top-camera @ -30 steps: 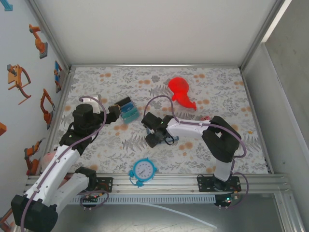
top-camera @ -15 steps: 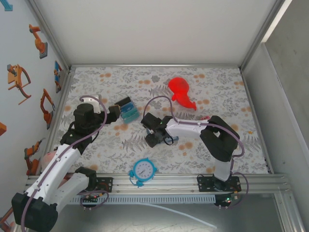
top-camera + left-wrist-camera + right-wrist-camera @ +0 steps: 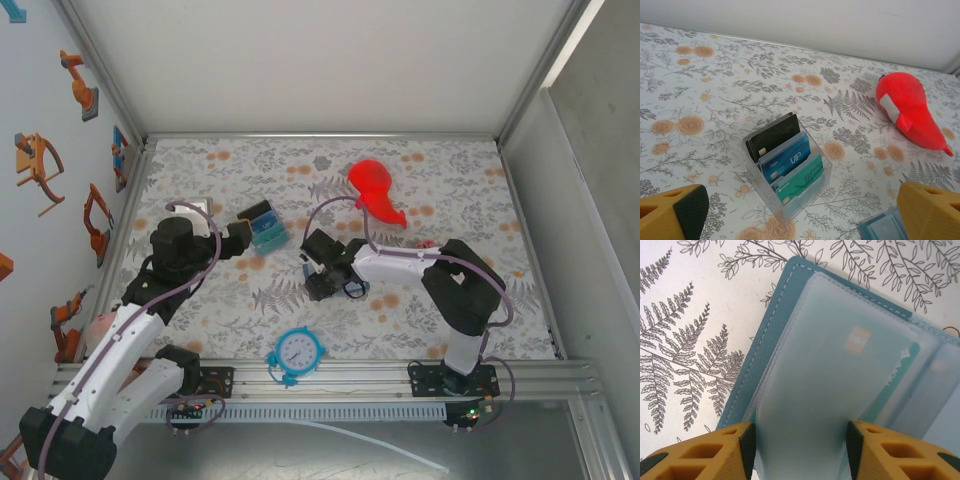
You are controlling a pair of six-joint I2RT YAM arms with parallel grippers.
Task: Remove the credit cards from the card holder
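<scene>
The card holder (image 3: 771,345) lies open and flat on the floral table (image 3: 450,175), roughly mid-table. Its slate-blue cover has pale stitching along the edge. Frosted plastic sleeves (image 3: 815,370) cover its inside. A teal card (image 3: 900,371) with a gold chip shows through one sleeve.

The right gripper (image 3: 799,450) hangs directly over the holder. Its two yellow fingers (image 3: 715,455) stand apart, one on each side of the nearest sleeve. The jaws are part-way open. Whether the pads touch the plastic, I cannot tell.

In the overhead view a round blue clock (image 3: 297,352) lies near the table's front edge, ahead of the holder. A red toy (image 3: 375,190) lies toward the back of the table.

To the left stands a clear box (image 3: 787,175) holding upright cards: black, blue and teal. The left gripper (image 3: 802,205) faces this box from close by. Its jaws are spread wide, gripping nothing, and are clear of the box.
</scene>
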